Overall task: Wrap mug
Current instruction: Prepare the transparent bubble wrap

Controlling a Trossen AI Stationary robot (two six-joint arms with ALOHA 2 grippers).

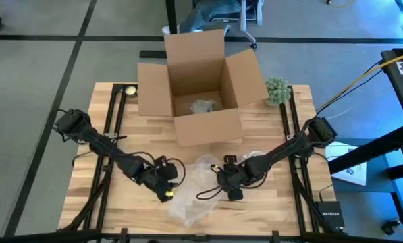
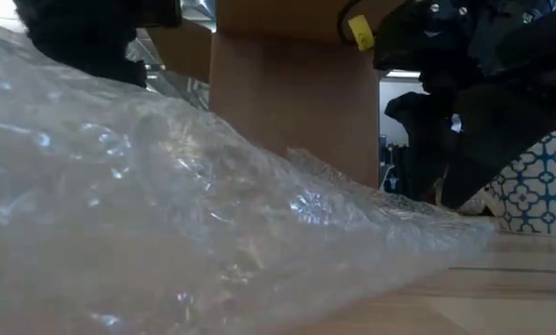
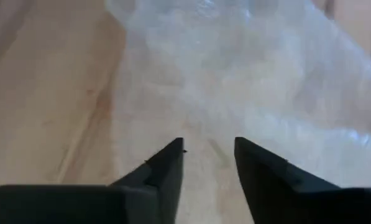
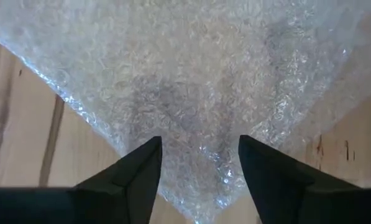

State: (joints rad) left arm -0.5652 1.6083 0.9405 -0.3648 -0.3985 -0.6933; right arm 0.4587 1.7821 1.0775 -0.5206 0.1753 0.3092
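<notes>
A sheet of clear bubble wrap (image 1: 196,192) lies crumpled on the wooden table near its front edge and fills the low view (image 2: 166,205). A blue-and-white patterned mug shows at the right of the low view. My left gripper (image 1: 169,187) is at the wrap's left edge, open, its fingers low over the wrap's edge (image 3: 208,146). My right gripper (image 1: 223,181) is at the wrap's right side, open, its fingers standing on either side of one corner of the wrap (image 4: 199,142). Whether either gripper touches the wrap, I cannot tell.
An open cardboard box (image 1: 201,88) stands at the table's far middle with a clear wrapped bundle (image 1: 202,106) inside. A green ball-shaped plant (image 1: 277,90) sits right of the box. A small round thing (image 1: 129,90) lies at the far left.
</notes>
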